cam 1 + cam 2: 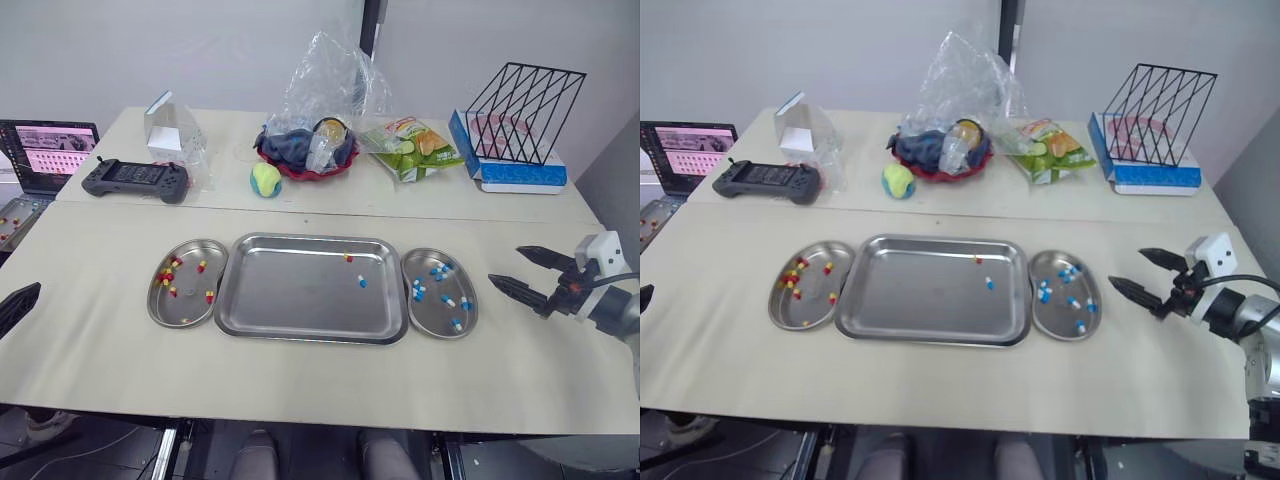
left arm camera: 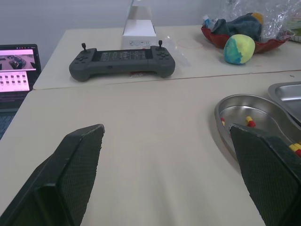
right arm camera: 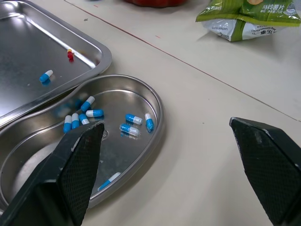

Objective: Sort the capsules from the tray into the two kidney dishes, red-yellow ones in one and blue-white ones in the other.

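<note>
Tray [image 3: 28, 42] holds blue-white capsule [image 3: 46, 76] and red-yellow capsule [image 3: 70, 54].

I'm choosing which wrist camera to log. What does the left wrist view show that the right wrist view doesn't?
Left wrist, not right: controller, laptop, ball, left dish with red-yellow capsules. Right wrist, not left: right dish with blue-white capsules, snack bag, two stray capsules in the tray. Both: the tray and the table.
</note>
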Robot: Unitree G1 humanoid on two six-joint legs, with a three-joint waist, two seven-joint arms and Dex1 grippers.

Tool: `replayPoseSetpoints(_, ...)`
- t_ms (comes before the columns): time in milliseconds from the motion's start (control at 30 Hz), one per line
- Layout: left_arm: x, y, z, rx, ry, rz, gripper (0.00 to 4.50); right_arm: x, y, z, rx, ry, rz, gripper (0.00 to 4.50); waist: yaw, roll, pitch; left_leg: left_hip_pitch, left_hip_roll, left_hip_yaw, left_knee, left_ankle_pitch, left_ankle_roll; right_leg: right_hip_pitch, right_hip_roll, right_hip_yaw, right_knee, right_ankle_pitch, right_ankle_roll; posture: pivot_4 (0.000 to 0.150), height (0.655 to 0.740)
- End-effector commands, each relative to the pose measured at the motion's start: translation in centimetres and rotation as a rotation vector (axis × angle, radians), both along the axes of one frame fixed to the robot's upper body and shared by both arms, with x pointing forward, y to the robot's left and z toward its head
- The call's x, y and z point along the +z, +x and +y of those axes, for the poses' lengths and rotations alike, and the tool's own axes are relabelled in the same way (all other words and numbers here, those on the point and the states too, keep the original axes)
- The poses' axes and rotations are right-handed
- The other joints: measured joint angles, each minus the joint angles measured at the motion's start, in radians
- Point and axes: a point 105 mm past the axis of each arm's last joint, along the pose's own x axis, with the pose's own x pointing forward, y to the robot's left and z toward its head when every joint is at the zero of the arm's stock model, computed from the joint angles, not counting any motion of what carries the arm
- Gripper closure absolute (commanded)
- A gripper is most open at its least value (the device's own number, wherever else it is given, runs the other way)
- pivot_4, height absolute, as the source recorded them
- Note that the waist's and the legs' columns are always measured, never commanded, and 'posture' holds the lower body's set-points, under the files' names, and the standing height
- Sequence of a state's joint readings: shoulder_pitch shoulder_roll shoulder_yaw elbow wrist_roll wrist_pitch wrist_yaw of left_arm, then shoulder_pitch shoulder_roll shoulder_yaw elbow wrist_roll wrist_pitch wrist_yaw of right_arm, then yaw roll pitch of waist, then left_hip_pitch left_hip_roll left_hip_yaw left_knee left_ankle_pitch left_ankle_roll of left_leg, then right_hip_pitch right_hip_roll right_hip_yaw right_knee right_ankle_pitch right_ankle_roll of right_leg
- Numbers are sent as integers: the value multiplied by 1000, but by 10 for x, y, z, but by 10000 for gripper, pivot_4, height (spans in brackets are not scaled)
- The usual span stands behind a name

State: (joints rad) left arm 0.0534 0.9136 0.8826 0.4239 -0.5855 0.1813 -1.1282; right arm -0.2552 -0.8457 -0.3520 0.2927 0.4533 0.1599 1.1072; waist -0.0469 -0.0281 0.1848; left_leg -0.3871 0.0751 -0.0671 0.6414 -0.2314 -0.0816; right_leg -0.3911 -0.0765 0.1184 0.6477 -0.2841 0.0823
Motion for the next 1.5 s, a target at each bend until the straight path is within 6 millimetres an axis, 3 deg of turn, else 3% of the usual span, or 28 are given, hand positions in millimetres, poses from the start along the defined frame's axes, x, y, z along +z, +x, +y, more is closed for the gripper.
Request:
replayPoseSetpoints(33,7,-1,-3,-11,21,-27,216,16,1,-3,1,-18,-44,0,0,0,0,0,0,0,0,0,0,0,0,0,0,0,0,1500,7289)
replayPoseSetpoints(200,6,2,-6,-18,14,-27,216,19,0,-2,8,-26,-48,0,2,0,0,0,0,0,0,0,0,0,0,0,0,0,0,1500,7289)
replayPoseSetpoints(267,9,10,-17,-78,23,-19,216,22,-1,5,28,-29,-58,0,2,0,0,0,0,0,0,0,0,0,0,0,0,0,0,1500,7289)
replayPoseSetpoints(533,40,37,-87,-413,5,23,216,31,-13,27,117,-41,-56,0,3,0,0,-1,0,0,0,0,0,0,0,0,0,0,0,1500,7289)
replayPoseSetpoints(733,48,47,-119,-554,26,47,216,33,-24,41,139,-29,-55,0,-3,1,0,0,0,0,0,0,0,0,0,0,0,0,0,1500,7289)
replayPoseSetpoints(933,68,59,-159,-751,160,-25,216,26,-47,61,187,-34,-22,0,9,1,0,-2,0,-1,0,0,0,0,0,0,0,0,0,1500,7289)
replayPoseSetpoints(1067,61,64,-165,-787,199,6,216,26,-50,76,200,-18,-5,0,2,1,0,-1,0,-1,1,0,0,0,0,0,0,0,0,1500,7289)
replayPoseSetpoints(1267,42,57,-176,-854,194,80,216,23,-37,136,246,43,29,0,-21,1,0,-1,1,-1,0,0,0,0,2,1,1,0,-1,1500,7289)
replayPoseSetpoints(1500,45,46,-153,-758,182,36,216,12,-6,163,166,19,64,0,-12,1,0,-7,1,-1,0,0,0,-7,2,0,1,0,-1,1500,7289)
